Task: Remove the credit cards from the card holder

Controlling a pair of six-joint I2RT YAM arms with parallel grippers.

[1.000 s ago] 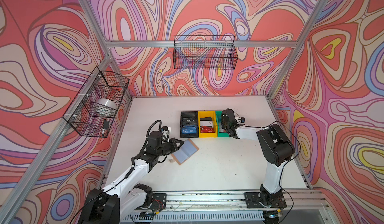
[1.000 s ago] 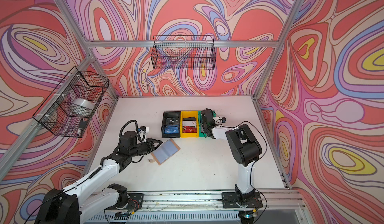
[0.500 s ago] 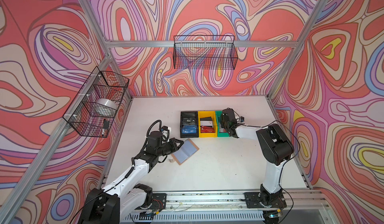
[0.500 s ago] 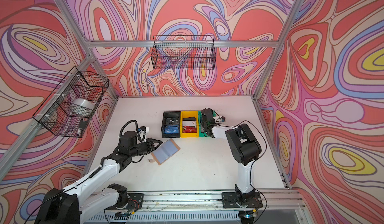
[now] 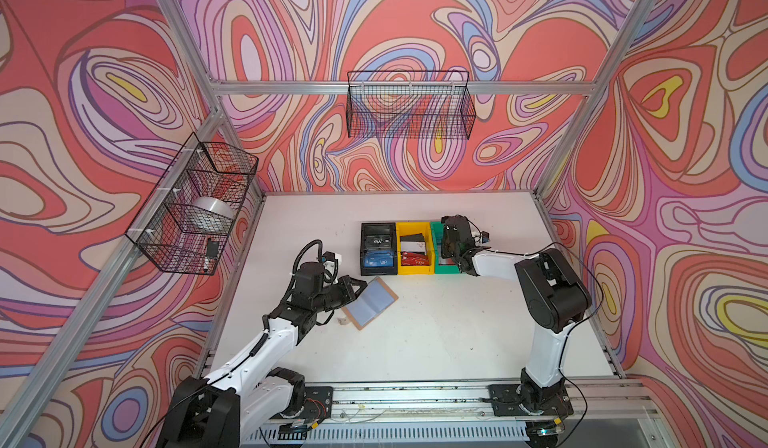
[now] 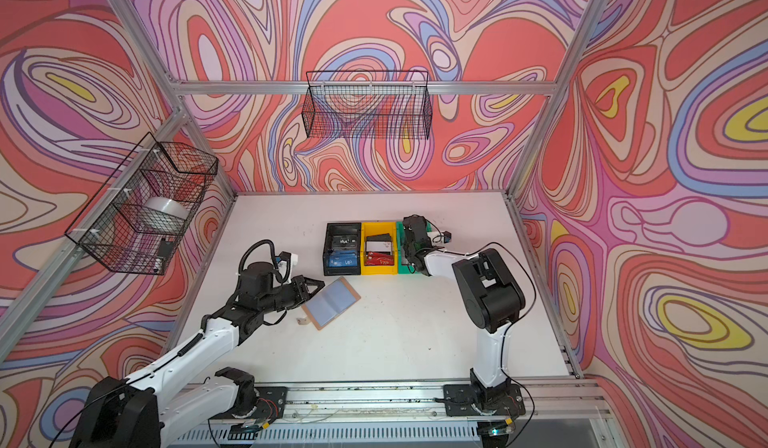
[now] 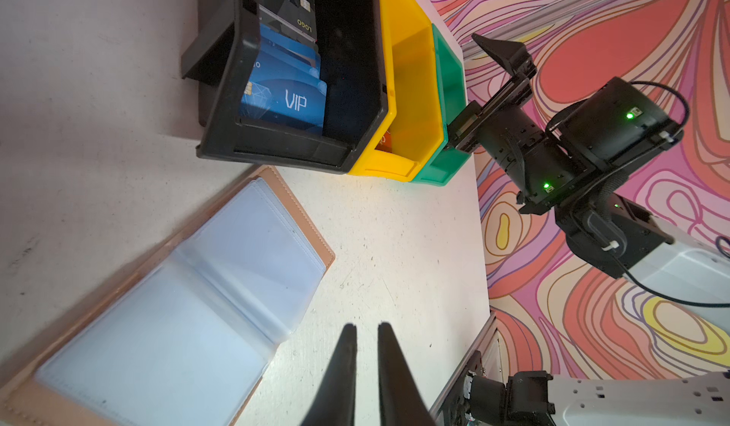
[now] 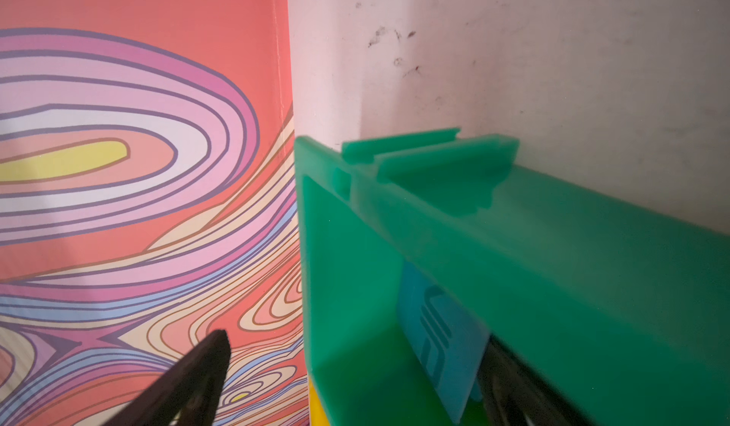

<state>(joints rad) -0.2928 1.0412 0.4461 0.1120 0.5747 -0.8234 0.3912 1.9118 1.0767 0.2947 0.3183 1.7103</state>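
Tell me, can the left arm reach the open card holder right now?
Probably yes. The left gripper sits right at the card holder edge on the table, and nothing lies between them.

Left gripper [image 7: 365, 331]: jaws nearly together, held low, arm stretched forward.
Right gripper [image 8: 355, 360]: jaws spread wide, arm reached far.

Your left gripper [image 5: 360, 287] hovers just beside the open card holder [image 5: 371, 301] lying on the table [image 5: 436, 342]. Beyond the holder, three bins [image 5: 409, 248] stand touching in a row. Your right gripper [image 6: 409, 240] reaches into the bin [image 6: 400, 254] farthest from your left gripper.
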